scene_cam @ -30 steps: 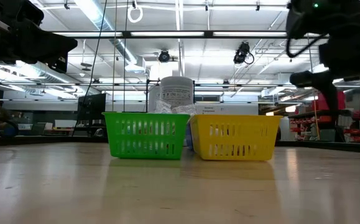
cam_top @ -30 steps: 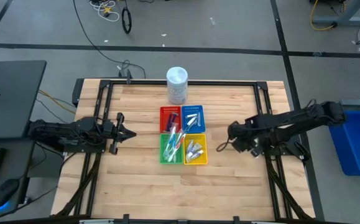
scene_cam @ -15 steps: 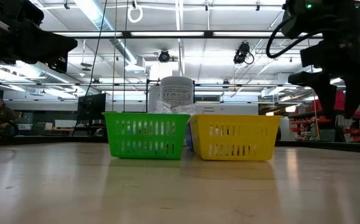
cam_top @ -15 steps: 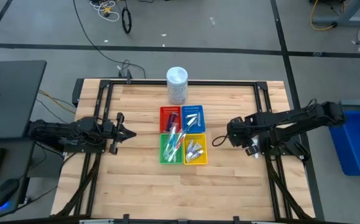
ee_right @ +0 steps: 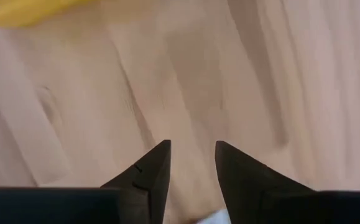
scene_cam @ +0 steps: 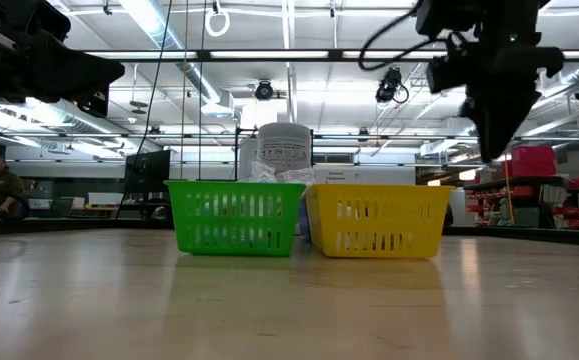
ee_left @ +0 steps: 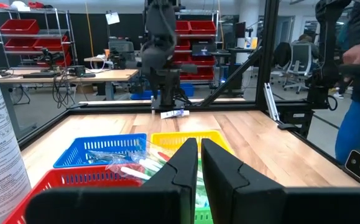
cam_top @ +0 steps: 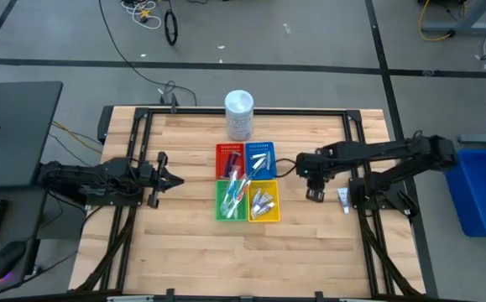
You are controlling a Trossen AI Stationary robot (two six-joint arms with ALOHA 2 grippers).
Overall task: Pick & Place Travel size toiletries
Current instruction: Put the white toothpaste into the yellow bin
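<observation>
The right claw [cam_top: 315, 194] hangs above the light wooden surface [cam_top: 184, 243], just beside the yellow square plastic tray [cam_top: 264, 201], and its two dark fingers [ee_right: 147, 176] stand apart with nothing between them. A small white squeeze tube [cam_top: 342, 198] lies flat on the surface near this claw, on the side away from the trays. The left claw [cam_top: 156, 179] waits closed and empty at the left side.

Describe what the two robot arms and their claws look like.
Both arms are dark, jointed and slim. The left arm ends in a black left claw with two tapered, wedge-shaped fingers. The right arm has a black cable looping beside its right claw, whose fingers are pointed too.
</observation>
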